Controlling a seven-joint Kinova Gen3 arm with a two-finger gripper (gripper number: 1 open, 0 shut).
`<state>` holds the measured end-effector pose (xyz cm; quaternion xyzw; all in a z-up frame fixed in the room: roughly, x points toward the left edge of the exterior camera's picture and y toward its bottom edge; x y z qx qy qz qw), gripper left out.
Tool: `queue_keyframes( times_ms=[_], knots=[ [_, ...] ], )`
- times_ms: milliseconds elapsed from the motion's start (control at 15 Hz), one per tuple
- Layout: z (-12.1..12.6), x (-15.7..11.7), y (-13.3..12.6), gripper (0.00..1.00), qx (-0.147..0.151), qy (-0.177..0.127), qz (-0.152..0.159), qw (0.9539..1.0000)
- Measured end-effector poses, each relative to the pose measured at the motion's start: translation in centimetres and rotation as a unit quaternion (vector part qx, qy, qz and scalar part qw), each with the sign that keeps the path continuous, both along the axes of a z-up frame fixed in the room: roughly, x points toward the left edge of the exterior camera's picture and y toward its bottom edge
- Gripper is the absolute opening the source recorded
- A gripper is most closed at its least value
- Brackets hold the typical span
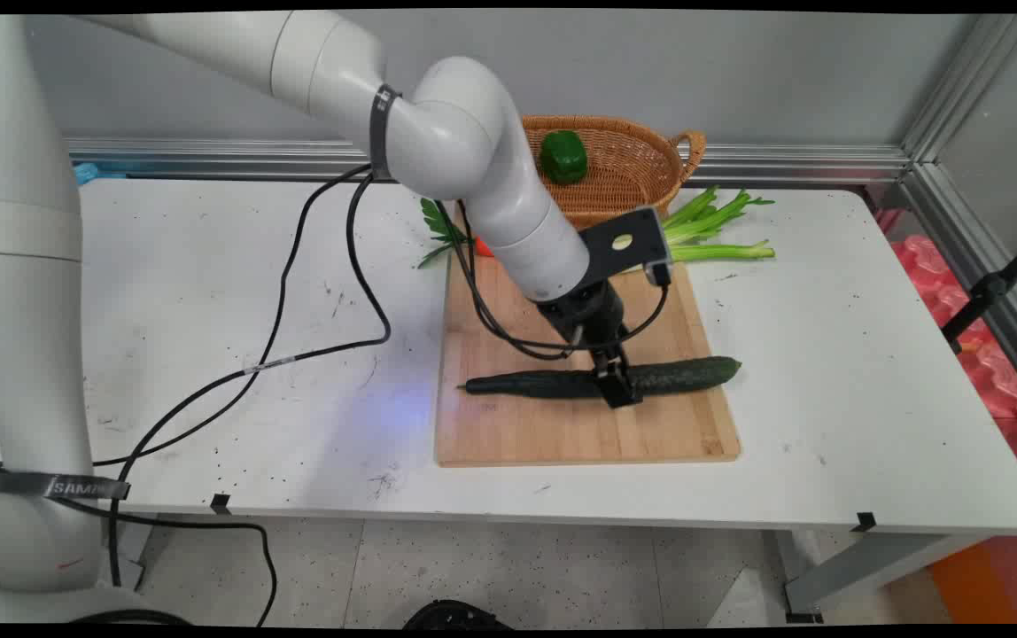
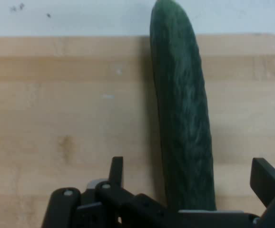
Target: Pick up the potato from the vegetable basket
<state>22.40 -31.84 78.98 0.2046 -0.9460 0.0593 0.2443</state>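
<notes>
A long dark green cucumber (image 1: pixel 686 374) lies lengthwise on the wooden cutting board (image 1: pixel 579 434) in the middle of the table. My gripper (image 1: pixel 617 388) is down at the cucumber's middle, its fingers on either side of it. In the hand view the cucumber (image 2: pixel 182 118) runs up between the two fingers, with a gap left on each side. The left fingertip (image 2: pixel 116 166) and the right fingertip (image 2: pixel 266 178) both stand clear of the skin, so the gripper (image 2: pixel 187 168) is open and holds nothing.
A wicker basket (image 1: pixel 632 164) with a green bell pepper (image 1: pixel 562 157) stands at the back behind the board. Celery stalks (image 1: pixel 712 230) lie to the board's far right. Green leaves (image 1: pixel 438 232) and something orange (image 1: pixel 483 249) show behind the arm. Black cables (image 1: pixel 296 354) trail over the left tabletop.
</notes>
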Motion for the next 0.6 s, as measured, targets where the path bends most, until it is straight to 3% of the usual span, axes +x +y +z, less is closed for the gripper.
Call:
queue_keyframes(
  times_ms=[333, 600],
  knots=[
    [3.0, 0.2, -1.5, 1.0, -0.012, 0.016, 0.001, 0.9998],
    [5.6, 2.0, -2.4, 1.0, -0.017, 0.011, 0.001, 0.9998]
  ],
)
